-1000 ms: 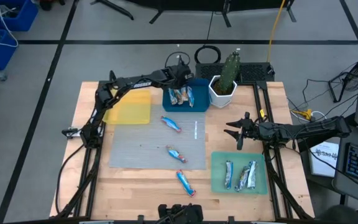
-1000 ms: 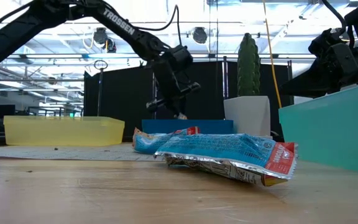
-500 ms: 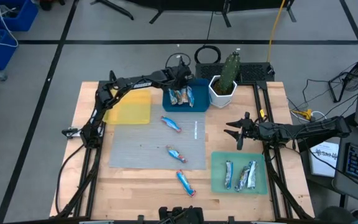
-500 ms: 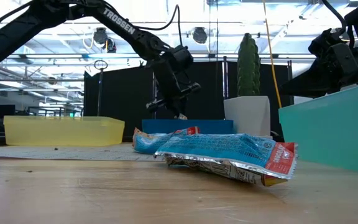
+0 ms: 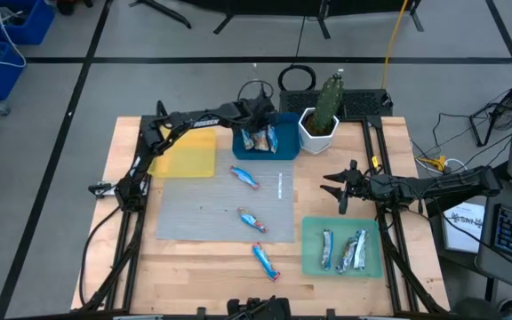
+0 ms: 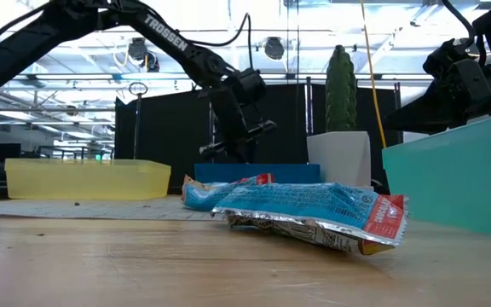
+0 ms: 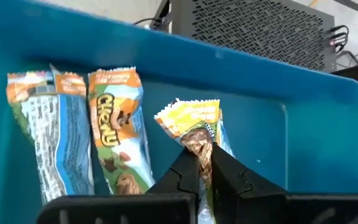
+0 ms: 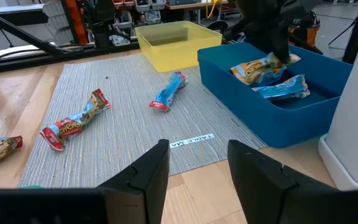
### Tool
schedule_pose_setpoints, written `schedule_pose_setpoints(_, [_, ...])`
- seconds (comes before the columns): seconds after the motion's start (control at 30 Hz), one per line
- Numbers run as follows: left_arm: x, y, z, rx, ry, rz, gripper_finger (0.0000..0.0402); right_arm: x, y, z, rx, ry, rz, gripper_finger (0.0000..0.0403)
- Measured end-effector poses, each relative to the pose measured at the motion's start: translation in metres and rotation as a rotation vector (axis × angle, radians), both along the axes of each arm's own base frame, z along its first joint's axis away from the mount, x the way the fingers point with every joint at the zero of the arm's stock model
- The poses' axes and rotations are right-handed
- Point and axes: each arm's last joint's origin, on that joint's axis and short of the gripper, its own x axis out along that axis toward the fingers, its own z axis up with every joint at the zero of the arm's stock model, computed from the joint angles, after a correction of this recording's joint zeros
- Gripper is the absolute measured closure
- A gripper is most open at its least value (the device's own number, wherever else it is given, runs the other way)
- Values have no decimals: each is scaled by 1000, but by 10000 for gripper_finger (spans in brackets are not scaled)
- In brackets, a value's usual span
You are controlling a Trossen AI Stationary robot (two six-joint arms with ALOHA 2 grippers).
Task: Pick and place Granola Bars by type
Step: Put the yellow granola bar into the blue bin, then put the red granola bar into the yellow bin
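Observation:
Two blue-wrapped granola bars lie on the grey mat (image 5: 194, 209), and one on the bare wood just past its near edge (image 5: 265, 261), which fills the low view (image 6: 314, 209). More bars lie in the green tray (image 5: 314, 233) and in the blue tray (image 5: 284, 142). My left gripper (image 5: 258, 117) reaches down into the blue tray, shut on a bar (image 7: 188, 118) beside two others (image 7: 51, 124) (image 7: 117, 137). My right gripper (image 5: 340, 191) hovers open over bare table right of the mat, its fingers (image 8: 148, 174) apart. My left gripper pinches a granola bar between its two fingers (image 7: 185, 171), just behind the bar's yellow-orange crimped end (image 7: 188, 118). That end sticks out beyond the fingertips. The fingers come from above, slanting into the blue tray. Whether the bar rests on the tray floor, I cannot tell.
A yellow tray (image 5: 188, 151) sits left of the blue one. A white pot with a cactus (image 5: 320, 120) stands right beside the blue tray, close to the left arm. Bare wood lies near the table's near-left corner (image 5: 149, 276).
My left gripper has sunk a little lower into the blue tray, still shut; in the low view its fingertips now dip behind the tray's rim. The right arm has kept still.

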Motion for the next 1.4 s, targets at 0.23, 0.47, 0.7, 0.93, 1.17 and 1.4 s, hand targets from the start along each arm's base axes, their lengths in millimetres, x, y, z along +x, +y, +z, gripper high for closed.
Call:
schedule_pose_setpoints(0.23, [0, 0, 0, -25, -16, -6, 384, 0, 0, 0, 0, 0, 0, 245])
schedule_pose_setpoints(0.47, [0, 1, 0, -20, -22, -6, 361, 0, 0, 0, 0, 0, 0, 245])
schedule_pose_setpoints(0.7, [2, 2, 1, -15, -41, -10, 310, 0, 0, 0, 0, 0, 1, 245])
schedule_pose_setpoints(0.93, [2, 2, 1, -9, -37, -19, 305, 0, 0, 0, 0, 0, 0, 245])
schedule_pose_setpoints(1.17, [3, 2, 6, 22, -45, -84, 303, 0, 0, 0, 0, 0, 0, 245])
schedule_pose_setpoints(1.4, [1, -8, 39, 104, -58, -256, 302, 0, 0, 0, 0, 0, 0, 245])
